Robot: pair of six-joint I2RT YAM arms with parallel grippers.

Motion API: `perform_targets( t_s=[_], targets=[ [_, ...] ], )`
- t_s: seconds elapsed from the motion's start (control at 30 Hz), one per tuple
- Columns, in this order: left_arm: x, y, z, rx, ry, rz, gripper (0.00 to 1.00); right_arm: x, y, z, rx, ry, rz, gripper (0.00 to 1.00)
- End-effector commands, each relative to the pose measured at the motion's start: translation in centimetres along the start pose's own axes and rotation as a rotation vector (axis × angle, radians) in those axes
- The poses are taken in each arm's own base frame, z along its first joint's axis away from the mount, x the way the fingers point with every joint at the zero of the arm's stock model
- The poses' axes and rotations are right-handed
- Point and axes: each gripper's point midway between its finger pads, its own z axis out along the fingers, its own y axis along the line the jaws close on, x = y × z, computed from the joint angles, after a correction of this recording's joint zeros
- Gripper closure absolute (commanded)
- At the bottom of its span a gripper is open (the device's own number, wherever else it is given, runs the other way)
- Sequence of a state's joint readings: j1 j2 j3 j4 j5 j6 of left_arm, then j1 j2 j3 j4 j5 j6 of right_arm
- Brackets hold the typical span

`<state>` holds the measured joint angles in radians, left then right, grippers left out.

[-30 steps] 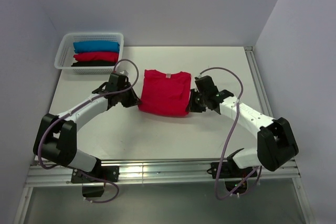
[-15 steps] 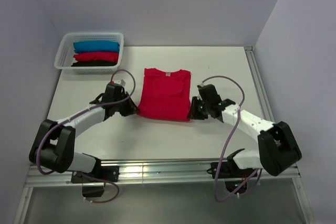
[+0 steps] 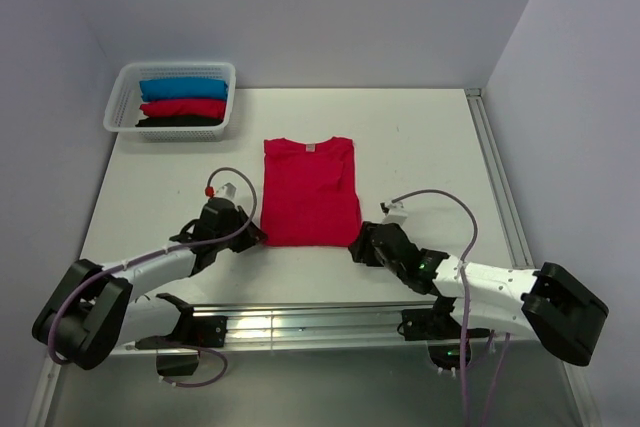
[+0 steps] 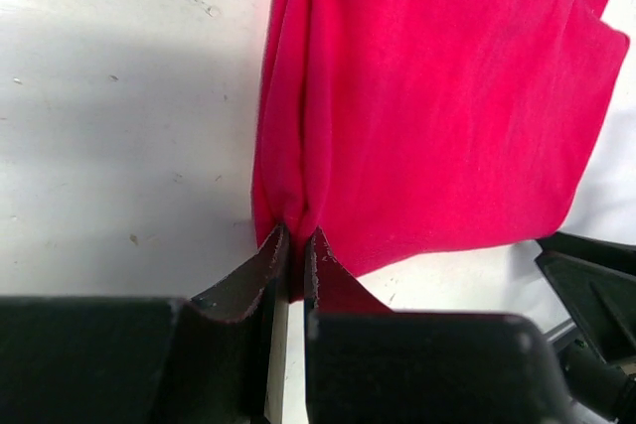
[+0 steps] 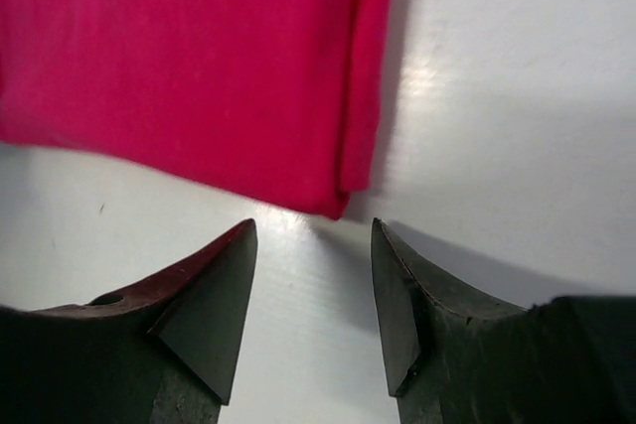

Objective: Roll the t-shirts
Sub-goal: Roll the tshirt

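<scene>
**Fig.** Bright crimson-red soft cloth t-shirt point(image 3: 308, 192), sleeves folded in to a long rectangle, lies flat at centre of white table point(image 3: 430, 147); small pale neck label point(image 3: 309, 147) at far edge. Left gripper point(image 4: 295, 245) pinches near-left corner, cloth bunched btwn fingers. Right gripper point(image 5: 313, 275) spread, just short of near-right corner, not touching. Table top lightly scuffed; pale lilac walls point(image 3: 330, 7). White plastic lattice basket point(image 3: 118, 97), far-left corner, holds blue t-shirt point(image 3: 183, 88), red t-shirt point(image 3: 183, 107), black t-shirt point(image 3: 180, 121).

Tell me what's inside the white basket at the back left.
The basket holds three bundled shirts side by side: a blue t-shirt farthest, a red t-shirt in the middle, a black t-shirt nearest. Whatever lies beneath them is covered.
</scene>
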<state>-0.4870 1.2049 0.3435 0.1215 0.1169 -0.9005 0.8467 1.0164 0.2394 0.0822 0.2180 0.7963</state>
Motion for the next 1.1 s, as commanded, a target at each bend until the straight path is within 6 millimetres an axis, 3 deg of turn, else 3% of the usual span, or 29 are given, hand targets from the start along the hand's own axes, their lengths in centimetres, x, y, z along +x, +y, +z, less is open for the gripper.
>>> perform_targets(
  t_s=[0.0, 0.33, 0.4, 0.63, 0.7, 0.83, 1.07],
  targets=[
    [-1.8, -0.6, -0.1, 0.018, -0.105, 0.005, 1.00, -3.3, -0.7, 0.4, 0.062, -0.229, 0.035, 0.44],
    [-1.6, 0.1, -0.4, 0.020, -0.129, 0.043, 0.99, -3.7, 0.4, 1.3, 0.027, -0.284, -0.089, 0.45],
    [-1.5, 0.2, -0.3, 0.026, -0.126, 0.049, 0.95, -3.2, 0.3, 1.7, 0.034, -0.271, -0.117, 0.46],
    [-0.8, 0.5, -0.6, 0.052, -0.131, 0.059, 0.63, -2.2, 0.4, 1.4, 0.017, -0.267, -0.130, 0.48],
    [-1.2, -0.2, -1.1, 0.099, -0.161, 0.060, 0.56, -2.1, 0.5, 1.2, 0.008, -0.274, -0.124, 0.49],
    [-0.5, -0.7, -1.8, 0.122, -0.180, 0.078, 0.52, -1.8, 0.3, 1.1, 0.006, -0.276, -0.120, 0.50],
    [-0.6, -0.4, -2.2, 0.067, -0.277, 0.062, 0.54, -0.9, -0.3, 1.6, 0.051, -0.262, -0.131, 0.55]
  ],
)
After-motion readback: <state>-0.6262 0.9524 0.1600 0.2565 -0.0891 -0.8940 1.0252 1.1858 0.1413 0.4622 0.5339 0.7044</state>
